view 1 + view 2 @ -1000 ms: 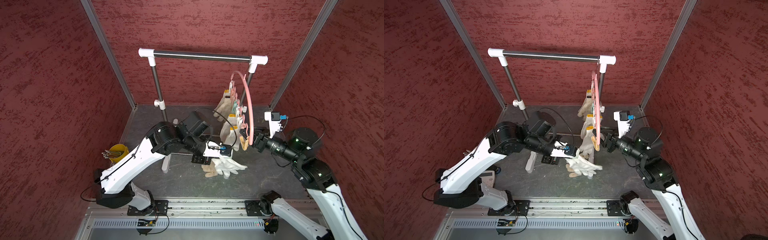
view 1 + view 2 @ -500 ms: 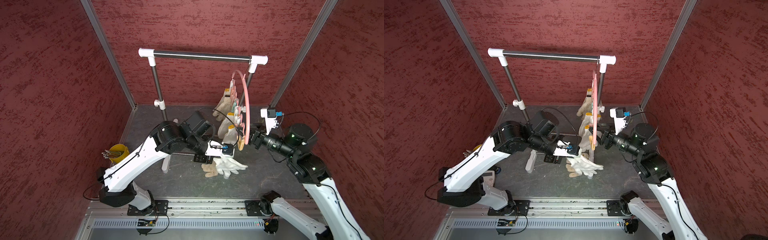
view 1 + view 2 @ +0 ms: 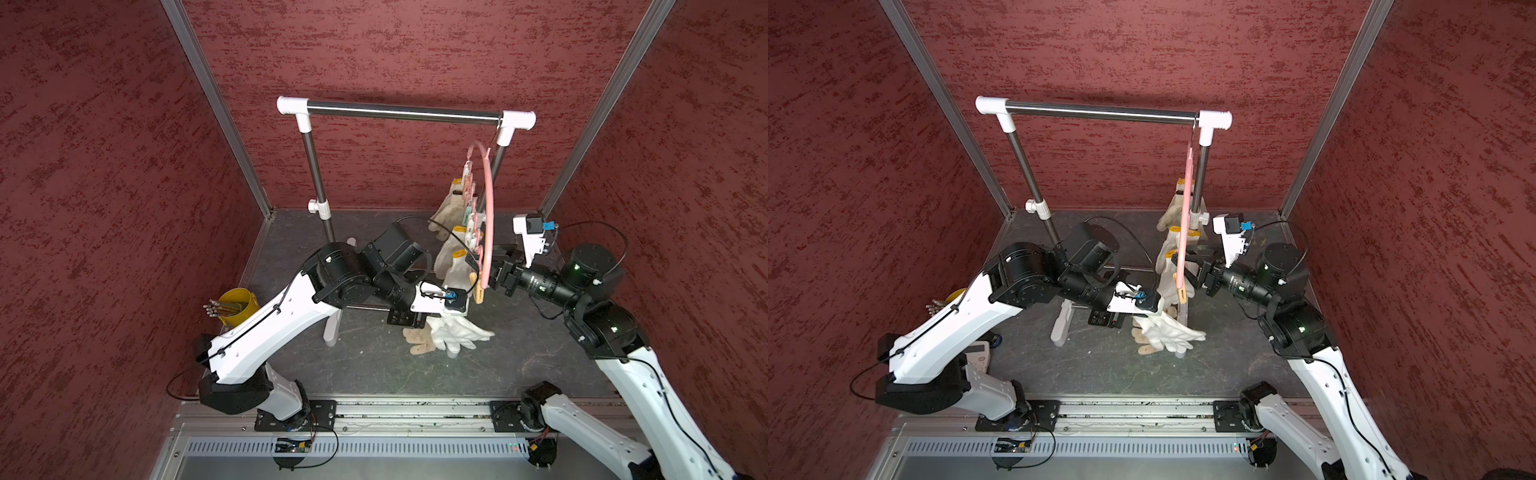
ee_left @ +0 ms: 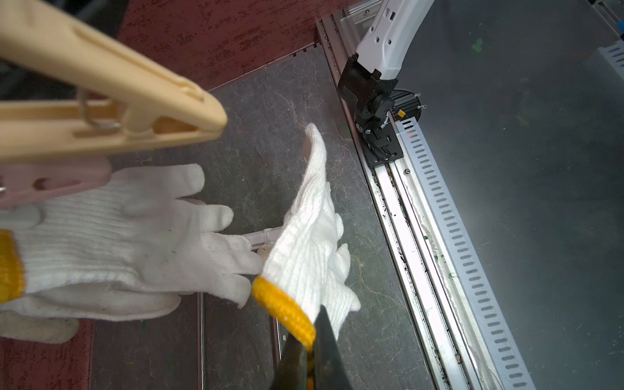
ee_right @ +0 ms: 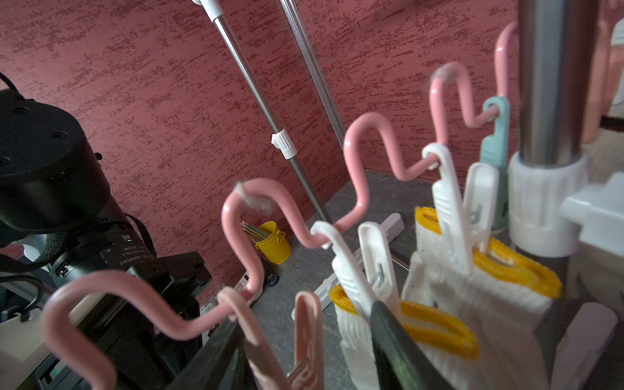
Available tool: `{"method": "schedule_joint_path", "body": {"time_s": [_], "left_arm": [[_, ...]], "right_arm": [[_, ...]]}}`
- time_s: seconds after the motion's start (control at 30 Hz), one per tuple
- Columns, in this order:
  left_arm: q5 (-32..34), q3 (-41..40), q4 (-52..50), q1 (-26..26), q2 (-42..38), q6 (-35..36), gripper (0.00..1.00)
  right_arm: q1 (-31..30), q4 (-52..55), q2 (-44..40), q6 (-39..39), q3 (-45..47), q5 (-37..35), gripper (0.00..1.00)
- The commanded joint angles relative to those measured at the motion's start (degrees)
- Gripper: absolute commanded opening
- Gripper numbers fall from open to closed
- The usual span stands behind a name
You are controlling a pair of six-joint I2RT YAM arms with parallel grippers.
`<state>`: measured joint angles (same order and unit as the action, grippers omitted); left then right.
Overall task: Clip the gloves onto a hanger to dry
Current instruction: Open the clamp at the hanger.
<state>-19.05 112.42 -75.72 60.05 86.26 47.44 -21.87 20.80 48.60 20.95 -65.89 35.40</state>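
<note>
The pink hanger [image 3: 489, 199] [image 3: 1185, 216] hangs edge-on from the right end of the steel rack. Four off-white gloves are clipped under it [image 3: 446, 212] [image 5: 472, 293]. My right gripper [image 5: 305, 315] [image 3: 484, 266] is open at the hanger's near end, its jaws either side of a free pink clip [image 5: 305, 337]. My left gripper [image 4: 310, 326] is shut on the yellow cuff of a white glove [image 4: 304, 236] [image 3: 457, 332], which dangles just under a cream clip [image 4: 118, 94]. A beige glove [image 3: 415, 338] lies on the floor below.
The rack's bar [image 3: 399, 111], posts and white feet [image 3: 331, 328] stand in the middle of the dark floor. A yellow bucket of rods [image 3: 239, 305] sits at the left wall. The arms' metal rail [image 3: 395, 409] runs along the front edge.
The right gripper's jaws have spread wider around the pink clip. The hanger's near end has swung a little to the left. My left gripper has carried its glove slightly right, toward the hanger.
</note>
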Motion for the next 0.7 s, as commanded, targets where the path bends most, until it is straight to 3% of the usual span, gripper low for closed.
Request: {"method": "schedule_joint_path", "body": {"time_s": [0.0,0.67], "left_arm": [[-0.20,-0.26,1.19,-0.46,-0.01,0.63,0.00],[-0.22,-0.01,0.49,-0.51,0.13,0.26,0.00]], "right_arm": [[0.66,-3.78,0.17,0.51,0.82,2.81,0.58],[1.21,-12.25,2.36,6.13,3.68,7.66,0.62]]}}
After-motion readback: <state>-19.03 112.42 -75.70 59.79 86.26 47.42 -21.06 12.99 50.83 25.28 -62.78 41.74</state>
